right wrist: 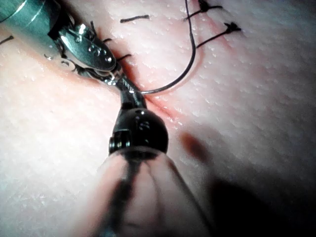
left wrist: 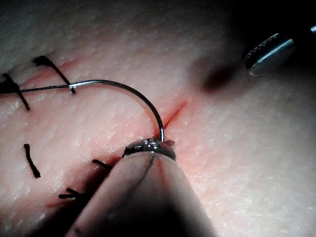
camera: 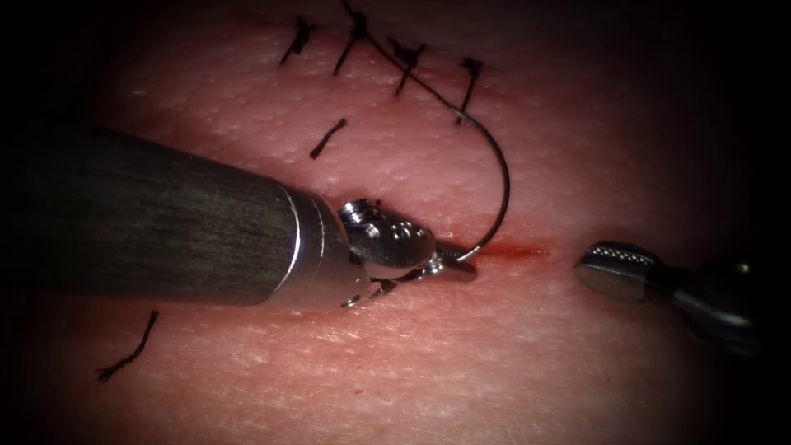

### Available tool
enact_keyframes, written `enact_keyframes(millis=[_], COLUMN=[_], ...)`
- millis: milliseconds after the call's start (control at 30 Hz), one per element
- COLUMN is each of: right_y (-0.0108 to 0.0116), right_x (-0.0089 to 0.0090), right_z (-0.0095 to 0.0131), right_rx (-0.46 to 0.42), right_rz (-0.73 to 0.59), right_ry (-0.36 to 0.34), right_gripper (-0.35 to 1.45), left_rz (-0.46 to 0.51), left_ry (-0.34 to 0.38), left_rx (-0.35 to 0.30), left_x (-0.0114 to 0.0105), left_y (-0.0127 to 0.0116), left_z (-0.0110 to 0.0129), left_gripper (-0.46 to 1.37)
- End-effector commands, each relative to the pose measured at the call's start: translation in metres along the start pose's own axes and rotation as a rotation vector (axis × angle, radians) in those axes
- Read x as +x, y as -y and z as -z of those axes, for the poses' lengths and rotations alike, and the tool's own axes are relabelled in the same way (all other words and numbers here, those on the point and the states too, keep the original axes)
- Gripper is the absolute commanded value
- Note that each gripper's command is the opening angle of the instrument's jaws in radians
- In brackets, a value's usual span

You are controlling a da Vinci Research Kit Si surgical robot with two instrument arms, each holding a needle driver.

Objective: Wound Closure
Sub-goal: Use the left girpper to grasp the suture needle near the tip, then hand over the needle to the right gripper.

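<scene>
The left arm's steel needle driver (camera: 451, 265) reaches in on a long dark shaft lying nearly flat over the pale pink pork tissue (camera: 428, 379), wrist bent toward the cut. Its jaws are clenched on the thin curved steel needle (camera: 501, 177) near its pointed end, right at the red-stained open stretch of the cut (camera: 517, 250). From the jaws the needle arcs up and away over the tissue to its tail, where the black thread (camera: 412, 74) joins it. The right arm's steel tool (camera: 616, 265) hovers well apart, beyond the cut's open end, holding nothing; I cannot tell its jaw state. Four black stitches (camera: 406, 59) cross a separate, already closed cut farther up; two loose thread ends (camera: 328, 138) lie nearby.
</scene>
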Motion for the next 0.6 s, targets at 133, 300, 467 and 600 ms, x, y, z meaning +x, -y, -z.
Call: enact_keyframes(millis=[133,300,467,600], right_y=[-0.0001,0.0001,0.0004,0.0004], right_x=[0.0003,0.0009,0.0015,0.0019], right_z=[0.0,-0.0003,-0.0009,-0.0014], right_rx=[-0.004,-0.031,-0.041,-0.047], right_rz=[-0.003,-0.022,-0.024,-0.064], right_ry=[0.001,0.0,0.0,-0.001], right_gripper=[0.35,0.88,1.26,1.34], left_rz=[-0.016,-0.044,-0.093,-0.158], left_ry=[-0.025,-0.028,-0.008,0.027], left_rx=[0.055,0.091,0.135,0.223], left_x=[0.0003,0.0008,0.0009,0.0005], left_y=[-0.0002,-0.0019,-0.0037,-0.0047], left_z=[0.0016,0.0043,0.0059,0.0066], left_gripper=[-0.35,-0.35,-0.35,-0.35])
